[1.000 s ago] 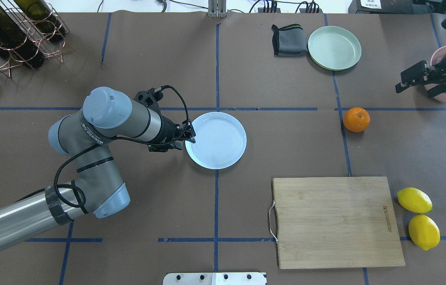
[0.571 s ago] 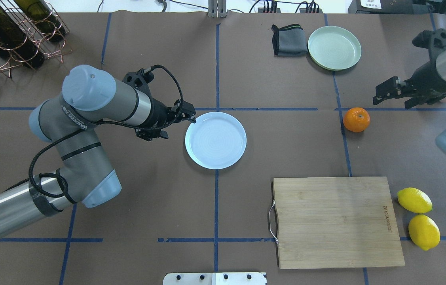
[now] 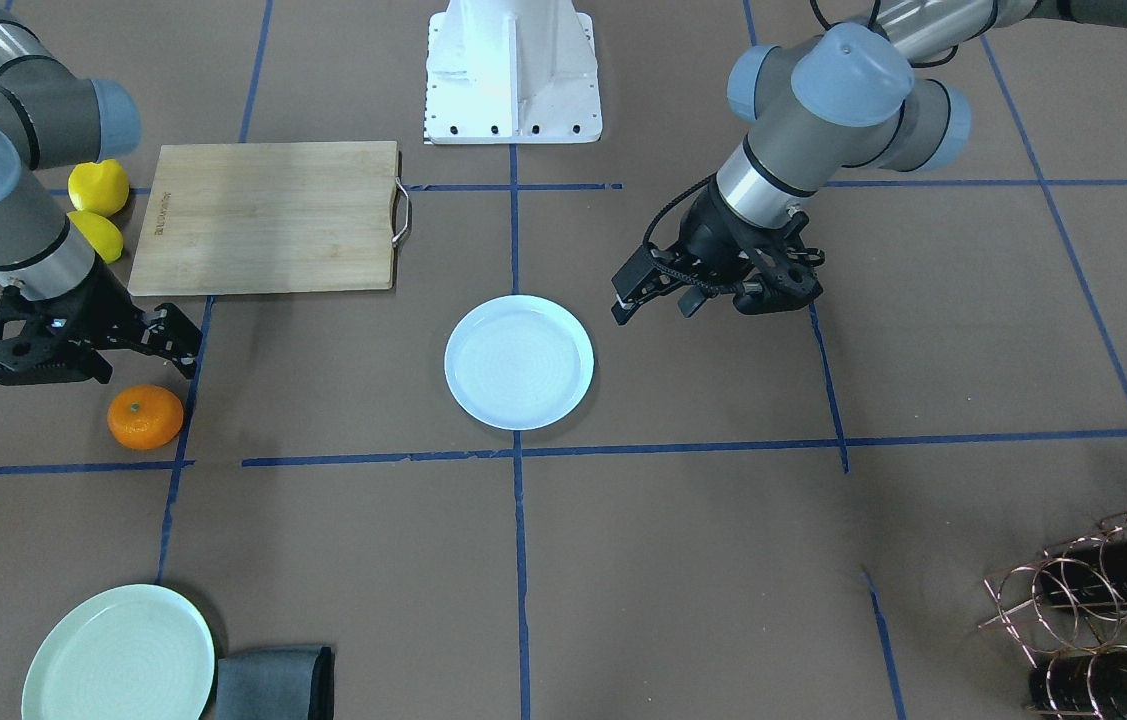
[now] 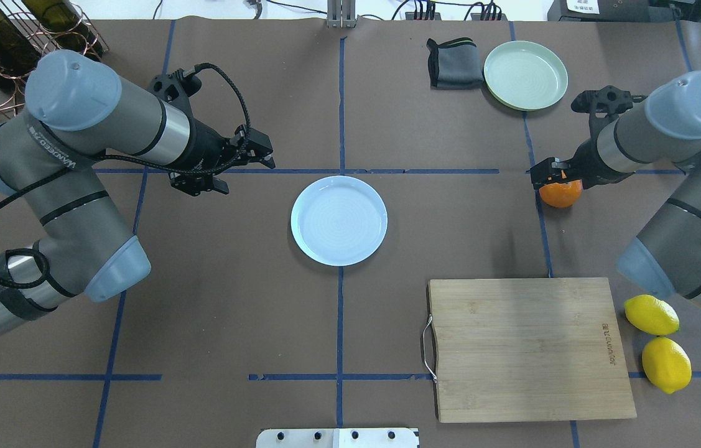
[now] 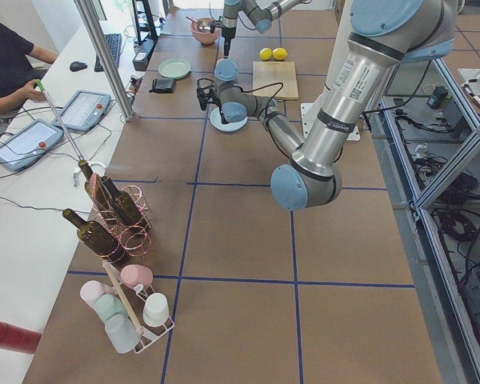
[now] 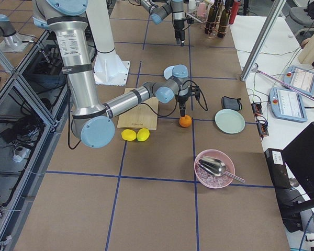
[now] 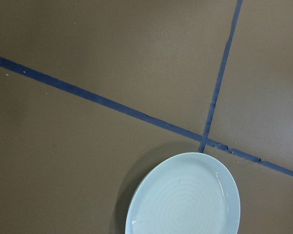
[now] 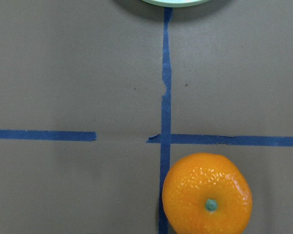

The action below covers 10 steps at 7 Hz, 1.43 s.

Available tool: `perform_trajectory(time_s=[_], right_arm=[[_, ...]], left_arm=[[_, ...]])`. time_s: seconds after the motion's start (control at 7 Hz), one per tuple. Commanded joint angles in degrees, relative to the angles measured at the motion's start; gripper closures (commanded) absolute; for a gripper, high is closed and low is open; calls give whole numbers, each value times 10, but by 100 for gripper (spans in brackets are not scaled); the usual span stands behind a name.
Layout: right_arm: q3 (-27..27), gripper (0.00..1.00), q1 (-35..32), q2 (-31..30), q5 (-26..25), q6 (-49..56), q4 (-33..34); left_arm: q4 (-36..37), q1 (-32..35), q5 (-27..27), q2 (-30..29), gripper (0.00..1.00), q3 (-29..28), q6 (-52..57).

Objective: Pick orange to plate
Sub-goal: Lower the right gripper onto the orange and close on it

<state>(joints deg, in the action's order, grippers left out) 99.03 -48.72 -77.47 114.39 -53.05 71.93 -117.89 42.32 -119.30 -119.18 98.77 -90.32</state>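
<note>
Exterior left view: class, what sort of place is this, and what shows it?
Likely a robotics lab: a left arm over a tape-gridded table, an operator at tablets.

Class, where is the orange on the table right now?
In the overhead view the orange lies on the right side, beside a blue tape crossing, partly under the right gripper, between the green plate and the wooden board.

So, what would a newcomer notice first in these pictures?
The bright orange on the robot's right side catches the eye first, with the right pincer hanging over it. Then comes the pale blue plate in the middle, and two yellow lemons beside the wooden board, nearer the robot.
</note>
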Motion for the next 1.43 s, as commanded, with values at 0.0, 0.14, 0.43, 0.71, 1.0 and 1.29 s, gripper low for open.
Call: perform_trajectory(time_s=[0.0, 0.14, 0.43, 0.71, 1.0, 1.29], right_arm=[[-11, 0, 4, -1, -10, 23, 1], [-16, 0, -1, -3, -10, 47, 1], [-33, 0, -5, 2, -10, 51, 0], [-59, 0, -7, 22, -13, 50, 1], [-94, 0, -9, 44, -14, 51, 0], [-95, 0, -15, 40, -13, 65, 0]], left_arm=[[0, 1, -2, 2, 0, 1, 1], [0, 1, -1, 2, 0, 1, 1], [0, 4, -2, 2, 0, 1, 1], [0, 6, -2, 2, 0, 2, 1], [0, 7, -2, 2, 0, 2, 1], [0, 7, -2, 3, 0, 4, 1]])
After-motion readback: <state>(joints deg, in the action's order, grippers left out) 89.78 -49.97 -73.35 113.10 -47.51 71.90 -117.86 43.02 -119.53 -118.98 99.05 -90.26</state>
